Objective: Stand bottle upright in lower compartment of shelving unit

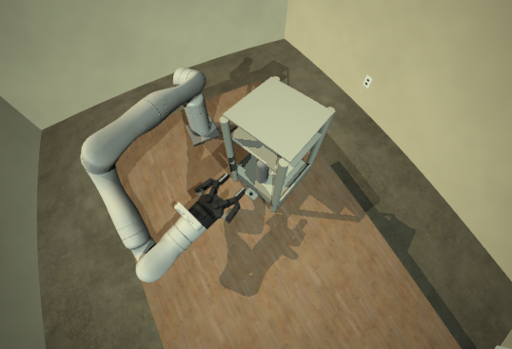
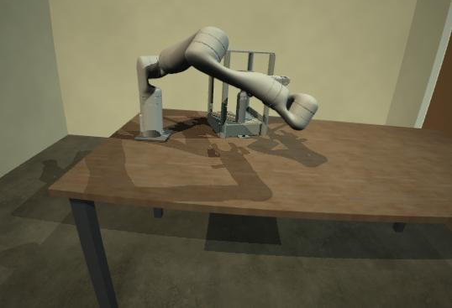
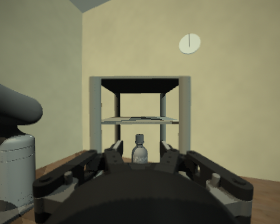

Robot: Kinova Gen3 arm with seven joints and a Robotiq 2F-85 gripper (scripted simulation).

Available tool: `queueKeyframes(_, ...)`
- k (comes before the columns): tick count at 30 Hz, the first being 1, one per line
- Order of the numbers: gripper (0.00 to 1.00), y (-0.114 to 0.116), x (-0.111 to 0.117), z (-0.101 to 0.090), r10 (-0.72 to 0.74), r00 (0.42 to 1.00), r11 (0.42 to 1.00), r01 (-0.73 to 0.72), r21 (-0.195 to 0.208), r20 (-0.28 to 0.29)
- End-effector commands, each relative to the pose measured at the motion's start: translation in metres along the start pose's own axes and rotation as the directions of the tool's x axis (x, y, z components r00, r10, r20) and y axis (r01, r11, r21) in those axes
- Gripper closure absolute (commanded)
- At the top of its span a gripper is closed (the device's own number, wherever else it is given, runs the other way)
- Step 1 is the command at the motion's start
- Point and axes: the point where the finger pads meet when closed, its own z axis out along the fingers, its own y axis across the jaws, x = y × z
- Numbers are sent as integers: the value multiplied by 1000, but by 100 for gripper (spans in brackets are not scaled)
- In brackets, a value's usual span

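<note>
faint marks on the bottle (image 1: 262,173) (image 2: 241,108) (image 3: 139,154), too small to read, no other lettering legible

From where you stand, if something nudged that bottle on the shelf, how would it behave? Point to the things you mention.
The bottle (image 1: 262,172) (image 2: 241,107) (image 3: 139,154) would probably tip rather than slide if pushed high, being tall and narrow. Its straight sides look stiff, so it likely wouldn't sag when gripped. Once toppled, its rounded body might roll.
</note>
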Motion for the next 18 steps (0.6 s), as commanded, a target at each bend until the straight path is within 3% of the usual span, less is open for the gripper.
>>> queueKeyframes(1,37,-1,6,-1,0,1000,1000,0,1,-3)
queueKeyframes(6,37,-1,7,-1,0,1000,1000,0,1,-3)
queueKeyframes(7,0,-1,7,-1,0,1000,1000,0,1,-3)
queueKeyframes(18,0,-1,7,-1,0,1000,1000,0,1,-3)
